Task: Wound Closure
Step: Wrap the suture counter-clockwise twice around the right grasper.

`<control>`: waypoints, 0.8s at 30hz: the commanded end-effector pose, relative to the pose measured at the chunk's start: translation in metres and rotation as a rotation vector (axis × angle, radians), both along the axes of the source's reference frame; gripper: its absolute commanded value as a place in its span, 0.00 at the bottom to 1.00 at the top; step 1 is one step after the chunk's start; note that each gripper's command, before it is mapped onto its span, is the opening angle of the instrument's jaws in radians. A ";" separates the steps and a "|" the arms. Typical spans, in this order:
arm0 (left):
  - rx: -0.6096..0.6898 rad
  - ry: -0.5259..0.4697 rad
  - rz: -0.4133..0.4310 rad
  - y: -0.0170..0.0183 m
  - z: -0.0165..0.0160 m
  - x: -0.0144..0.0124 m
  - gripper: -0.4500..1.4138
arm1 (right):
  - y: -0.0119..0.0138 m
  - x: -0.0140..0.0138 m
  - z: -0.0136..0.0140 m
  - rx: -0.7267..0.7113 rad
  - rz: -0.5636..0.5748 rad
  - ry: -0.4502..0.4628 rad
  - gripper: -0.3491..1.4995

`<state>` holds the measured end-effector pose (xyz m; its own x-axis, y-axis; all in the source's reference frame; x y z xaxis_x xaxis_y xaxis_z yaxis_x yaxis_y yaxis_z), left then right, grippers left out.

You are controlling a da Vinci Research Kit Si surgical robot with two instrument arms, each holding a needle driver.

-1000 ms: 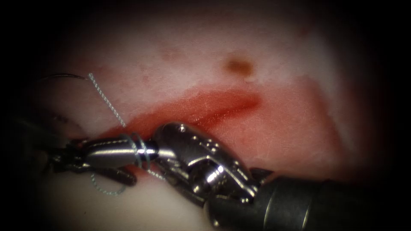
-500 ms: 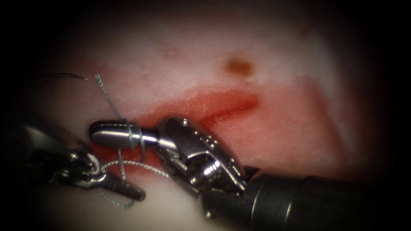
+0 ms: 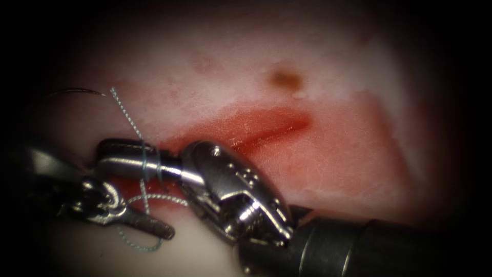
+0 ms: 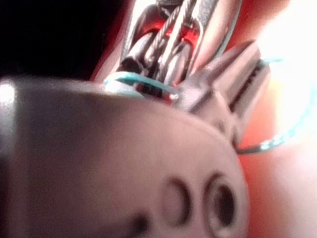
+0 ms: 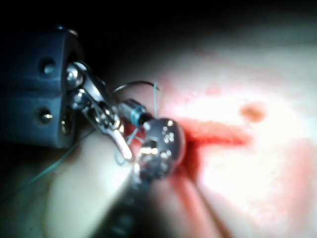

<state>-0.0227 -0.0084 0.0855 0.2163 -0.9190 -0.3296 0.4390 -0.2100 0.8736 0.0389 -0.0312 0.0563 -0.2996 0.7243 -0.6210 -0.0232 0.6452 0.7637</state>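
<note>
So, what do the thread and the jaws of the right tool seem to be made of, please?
The thread looks like a braided or twisted fibre, pale blue-green and matt: its surface shows a fine rope-like texture, and it bends in soft loops around the right tool. The exact fibre cannot be told. The right tool's jaws look like polished steel or a similar metal: smooth, grey, with bright highlights.

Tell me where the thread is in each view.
Endoscope: thread loops around the right tool's shut jaws, one strand rising toward the needle.
Left wrist: a teal strand beside the left tool.
Right wrist: wrapped on the right tool, near the needle.
Shared landmark: the right tool.
</note>
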 end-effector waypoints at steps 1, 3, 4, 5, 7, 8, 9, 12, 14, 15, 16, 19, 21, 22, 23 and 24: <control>-0.001 0.006 -0.001 0.0011 -0.0002 -0.0002 0.00 | 0.0007 0.0010 -0.0006 -0.022 -0.017 -0.060 0.26; 0.003 0.015 0.001 0.0009 -0.0003 -0.0001 0.00 | 0.0006 0.0010 -0.0005 -0.051 -0.032 -0.127 0.26; 0.004 0.014 0.002 0.0009 -0.0004 -0.0001 0.00 | 0.0006 0.0010 -0.0005 -0.061 -0.039 -0.149 0.27; 0.004 0.017 0.003 0.0009 -0.0004 0.0000 0.00 | 0.0005 0.0010 -0.0005 -0.076 -0.046 -0.175 0.30; 0.007 0.018 0.006 0.0009 -0.0007 0.0001 0.00 | 0.0005 0.0011 -0.0006 -0.095 -0.056 -0.211 0.34; 0.007 0.020 0.007 0.0009 -0.0008 0.0001 0.00 | 0.0003 0.0011 -0.0007 -0.098 -0.063 -0.231 0.35; 0.008 0.020 0.007 0.0009 -0.0008 0.0001 0.00 | 0.0002 0.0011 -0.0008 -0.109 -0.066 -0.245 0.33; 0.008 0.023 0.010 0.0008 -0.0008 0.0000 0.00 | -0.0001 0.0014 -0.0010 -0.122 -0.070 -0.266 0.31; 0.007 0.032 0.019 0.0007 -0.0008 0.0000 0.00 | -0.0003 0.0017 -0.0014 -0.141 -0.065 -0.273 0.26; 0.007 0.037 0.024 0.0007 -0.0008 0.0001 0.00 | -0.0004 0.0018 -0.0015 -0.144 -0.064 -0.281 0.26; 0.009 0.041 0.032 0.0007 -0.0009 0.0001 0.00 | -0.0005 0.0018 -0.0017 -0.164 -0.059 -0.297 0.29; 0.009 0.060 0.049 0.0005 -0.0010 0.0002 0.00 | -0.0008 0.0019 -0.0021 -0.201 -0.053 -0.343 0.36; 0.007 0.068 0.052 0.0004 -0.0010 0.0002 0.00 | -0.0011 0.0019 -0.0026 -0.234 -0.035 -0.364 0.32; 0.009 0.067 0.055 0.0004 -0.0010 0.0001 0.00 | -0.0012 0.0019 -0.0028 -0.236 -0.027 -0.369 0.25; 0.009 0.067 0.054 0.0004 -0.0010 0.0001 0.00 | -0.0012 0.0019 -0.0031 -0.232 -0.020 -0.374 0.14; 0.009 0.068 0.054 0.0004 -0.0010 0.0001 0.00 | -0.0012 0.0020 -0.0033 -0.239 -0.013 -0.380 0.11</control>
